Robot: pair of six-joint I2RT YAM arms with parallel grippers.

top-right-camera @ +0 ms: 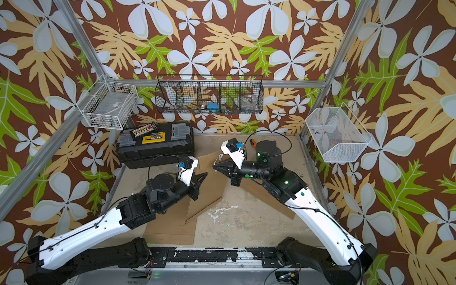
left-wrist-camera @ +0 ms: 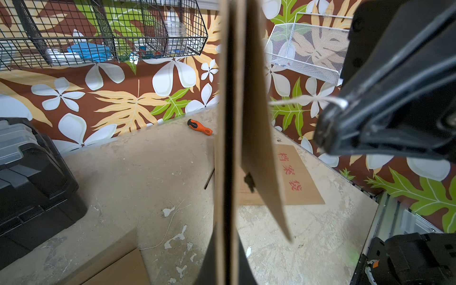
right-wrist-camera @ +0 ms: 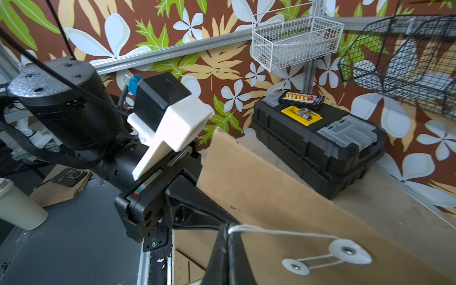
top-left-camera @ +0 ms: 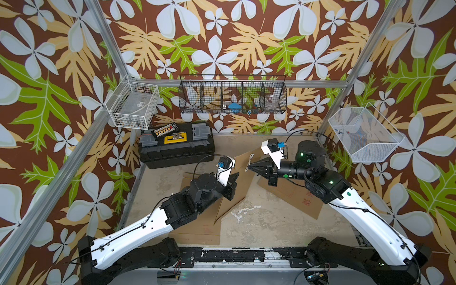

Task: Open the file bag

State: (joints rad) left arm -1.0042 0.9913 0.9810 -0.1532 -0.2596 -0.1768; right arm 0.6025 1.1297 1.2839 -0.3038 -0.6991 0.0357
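The file bag (top-left-camera: pixel 240 190) (top-right-camera: pixel 212 190) is a brown paper envelope standing on edge above the table. My left gripper (top-left-camera: pixel 236 176) (top-right-camera: pixel 205 174) is shut on its edge; in the left wrist view the bag's edge (left-wrist-camera: pixel 229 123) runs up from between the jaws (left-wrist-camera: pixel 228 246), and the flap (left-wrist-camera: pixel 259 148) stands a little away from the body. My right gripper (top-left-camera: pixel 249 167) (right-wrist-camera: pixel 228 229) is shut on the white closure string (right-wrist-camera: pixel 283 233), which runs taut to the two white discs (right-wrist-camera: pixel 350 251) on the bag.
Two more brown file bags lie flat, one under the right arm (top-left-camera: pixel 291 195) and one under the left arm (top-left-camera: pixel 197 229). A black toolbox (top-left-camera: pixel 176 145) stands at the back left. An orange screwdriver (left-wrist-camera: pixel 199 127) lies near the back wall. Wire baskets (top-left-camera: pixel 232 97) hang on the walls.
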